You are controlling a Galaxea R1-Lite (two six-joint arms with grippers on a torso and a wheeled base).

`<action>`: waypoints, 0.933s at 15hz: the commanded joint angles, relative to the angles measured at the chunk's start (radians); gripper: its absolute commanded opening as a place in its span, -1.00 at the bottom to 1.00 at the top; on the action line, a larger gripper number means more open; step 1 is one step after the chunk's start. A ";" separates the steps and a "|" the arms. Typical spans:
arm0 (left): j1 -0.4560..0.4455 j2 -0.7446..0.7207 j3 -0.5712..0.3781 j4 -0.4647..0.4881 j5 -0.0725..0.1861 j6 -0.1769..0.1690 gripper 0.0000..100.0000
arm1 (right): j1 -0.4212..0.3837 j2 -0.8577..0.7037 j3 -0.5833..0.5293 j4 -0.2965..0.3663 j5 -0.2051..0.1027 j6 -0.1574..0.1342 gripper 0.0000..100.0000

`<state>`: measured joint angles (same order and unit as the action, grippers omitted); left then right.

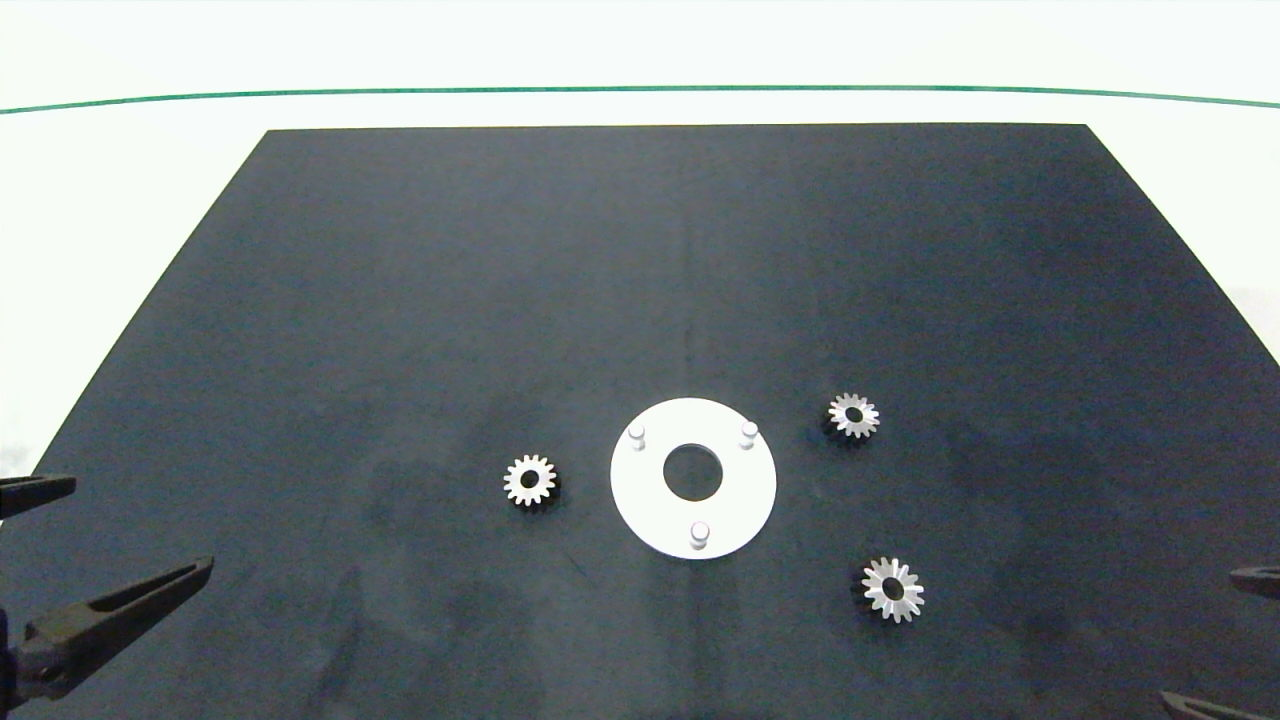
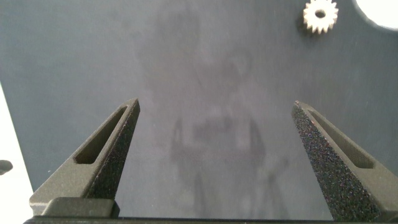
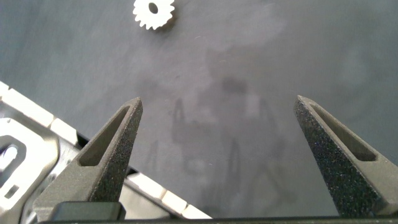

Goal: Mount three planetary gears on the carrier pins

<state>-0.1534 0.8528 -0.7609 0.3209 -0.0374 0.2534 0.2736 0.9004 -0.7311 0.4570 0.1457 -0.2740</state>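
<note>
A flat white disc [image 1: 740, 505] with a large centre hole lies on the black mat [image 1: 640, 300]. From it rise three carrier pins: one far left [image 1: 637, 435], one far right [image 1: 748, 432], one near [image 1: 699, 534]. All three are bare. Three planetary gears lie flat on the mat: one left of the disc [image 1: 529, 481], one to its far right [image 1: 853, 414], one to its near right [image 1: 892, 589]. My left gripper [image 1: 140, 530] hangs open at the mat's near left corner; the left gear [image 2: 320, 16] shows in its wrist view. My right gripper [image 3: 217, 106] is open at the near right; a gear [image 3: 153, 12] lies beyond it.
The black mat lies on a white table [image 1: 120, 200] with a green line [image 1: 640, 88] across its far side. A corner of the white disc [image 2: 382, 12] shows in the left wrist view. A pale metal frame [image 3: 25, 155] lies off the mat's edge by the right gripper.
</note>
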 commanded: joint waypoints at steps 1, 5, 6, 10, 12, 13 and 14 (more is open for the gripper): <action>-0.009 0.094 -0.049 0.012 -0.001 0.004 1.00 | 0.045 0.146 -0.024 -0.001 -0.015 -0.004 1.00; -0.009 0.109 -0.043 0.012 -0.001 0.003 1.00 | 0.193 0.227 -0.024 -0.077 -0.146 0.003 1.00; -0.009 0.111 -0.044 0.014 0.002 0.003 1.00 | 0.219 0.252 -0.025 -0.078 -0.146 0.004 1.00; -0.008 0.112 -0.054 0.044 0.010 0.003 1.00 | 0.306 0.348 -0.067 -0.081 -0.158 0.022 1.00; -0.006 0.112 -0.060 0.047 0.010 0.003 1.00 | 0.306 0.407 -0.067 -0.136 -0.175 0.022 1.00; -0.006 0.112 -0.061 0.047 0.010 0.003 1.00 | 0.309 0.430 -0.065 -0.156 -0.189 0.022 1.00; -0.006 0.111 -0.060 0.047 0.010 0.003 1.00 | 0.325 0.454 -0.065 -0.159 -0.207 0.024 1.00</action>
<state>-0.1596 0.9674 -0.8206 0.3660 -0.0274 0.2549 0.5853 1.2994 -0.7966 0.3006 -0.0532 -0.2487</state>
